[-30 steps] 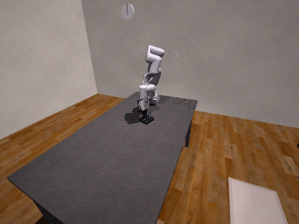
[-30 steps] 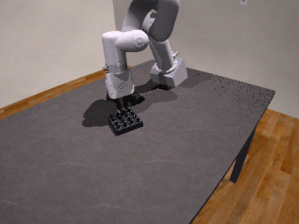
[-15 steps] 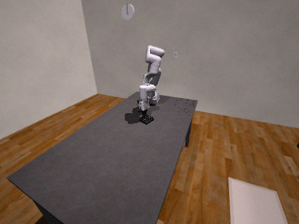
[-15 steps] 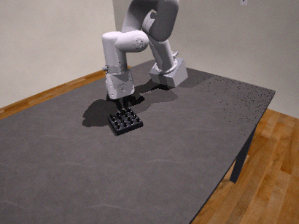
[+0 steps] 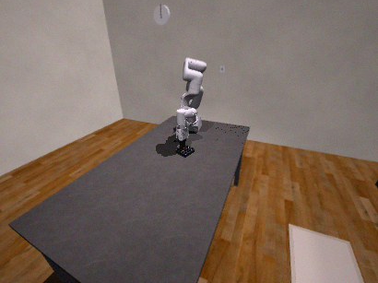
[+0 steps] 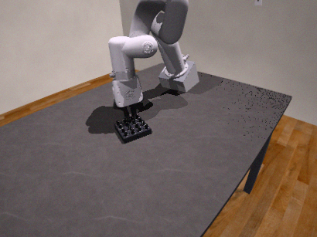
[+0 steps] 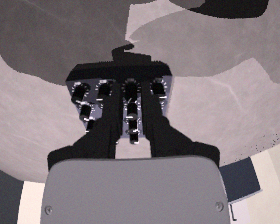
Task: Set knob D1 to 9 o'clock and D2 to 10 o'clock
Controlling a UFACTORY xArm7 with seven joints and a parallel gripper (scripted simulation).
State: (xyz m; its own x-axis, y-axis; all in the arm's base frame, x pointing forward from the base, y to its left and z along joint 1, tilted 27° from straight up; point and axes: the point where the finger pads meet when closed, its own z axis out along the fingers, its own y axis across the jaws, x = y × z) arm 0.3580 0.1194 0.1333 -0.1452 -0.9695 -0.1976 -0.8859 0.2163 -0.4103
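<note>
The black knob box (image 5: pixel 187 153) (image 6: pixel 135 131) (image 7: pixel 145 73) stands on its feet on the dark table (image 5: pixel 138 211) (image 6: pixel 193 157), near the arm's base. In the wrist view its socket (image 7: pixel 124 52) points away from me, and small black knobs with white lines show in rows. My gripper (image 5: pixel 183 145) (image 6: pixel 131 117) (image 7: pixel 131 93) hangs straight down over the box. Its fingers are narrowly open and stand on either side of one column of knobs. A knob (image 7: pixel 131 108) shows in the gap between them. I cannot tell which knob it is, or whether the fingers touch it.
The arm's base (image 6: pixel 179 78) stands on the table behind the box. The table's right edge (image 6: pixel 247 169) drops to a wooden floor. A white mat (image 5: pixel 323 257) lies on the floor at the right. A round clock (image 5: pixel 161 14) hangs on the far wall.
</note>
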